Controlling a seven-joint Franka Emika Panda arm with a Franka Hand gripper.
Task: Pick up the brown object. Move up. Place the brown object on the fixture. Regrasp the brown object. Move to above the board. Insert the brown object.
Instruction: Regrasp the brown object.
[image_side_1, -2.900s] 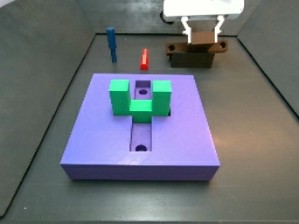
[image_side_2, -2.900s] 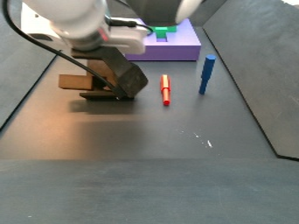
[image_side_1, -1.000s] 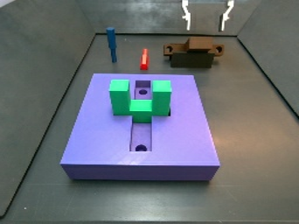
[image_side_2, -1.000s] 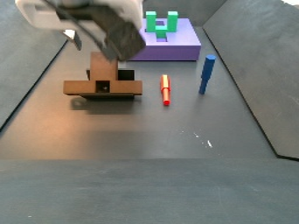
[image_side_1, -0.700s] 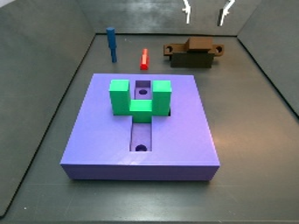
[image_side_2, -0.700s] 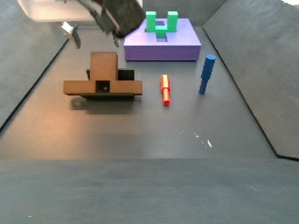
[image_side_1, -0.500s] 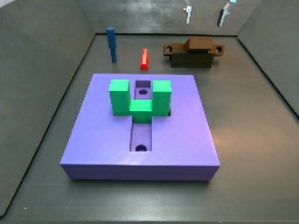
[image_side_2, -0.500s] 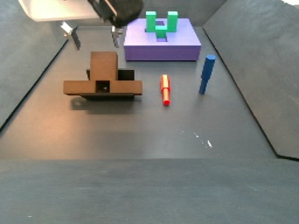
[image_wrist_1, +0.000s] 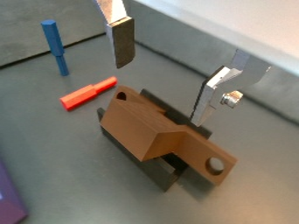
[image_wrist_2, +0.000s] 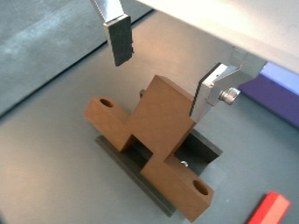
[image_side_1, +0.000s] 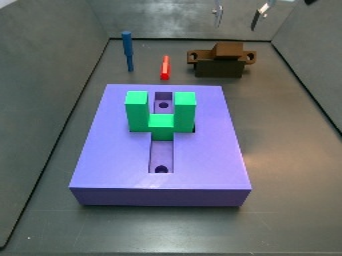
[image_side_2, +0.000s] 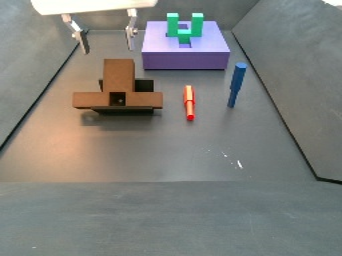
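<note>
The brown object (image_side_1: 221, 58) (image_side_2: 118, 88) rests across the dark fixture (image_side_2: 130, 110) near the wall, away from the purple board (image_side_1: 160, 160) (image_side_2: 207, 55). In both wrist views it is a brown bar (image_wrist_1: 158, 131) (image_wrist_2: 152, 131) with a round hole near its end and a thicker cross part, with the fixture (image_wrist_1: 170, 172) (image_wrist_2: 207, 149) showing under it. My gripper (image_side_1: 239, 12) (image_side_2: 106, 34) (image_wrist_1: 170, 70) (image_wrist_2: 163, 66) hangs open well above it. Nothing is between the fingers (image_wrist_1: 121, 39) (image_wrist_2: 119, 39).
A green U-shaped block (image_side_1: 160, 112) (image_side_2: 186, 27) stands on the board's groove. A red peg (image_side_1: 164, 67) (image_side_2: 189, 101) (image_wrist_1: 89, 93) lies beside the fixture. A blue peg (image_side_1: 128, 50) (image_side_2: 237, 85) (image_wrist_1: 54, 45) stands upright further off. Dark side walls enclose the floor.
The gripper, earlier down around the brown object, has opened and risen straight up. The brown object stays on the fixture.
</note>
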